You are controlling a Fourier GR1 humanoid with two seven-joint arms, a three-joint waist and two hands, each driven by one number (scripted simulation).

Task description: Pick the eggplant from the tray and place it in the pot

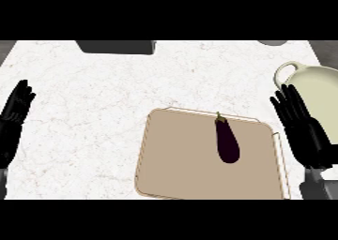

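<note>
Eggplant lies on right half of tray, untouched; right hand beside it, fingers straight & empty, pot just behind, so risk: round, slick veg could roll away if pinched off-centre.

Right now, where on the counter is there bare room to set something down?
The widest bare counter lies between the left hand and the tray, up to the dark object at the far edge. The tray's left half is bare. Crowded at the right: right hand, pot and eggplant sit close.
</note>
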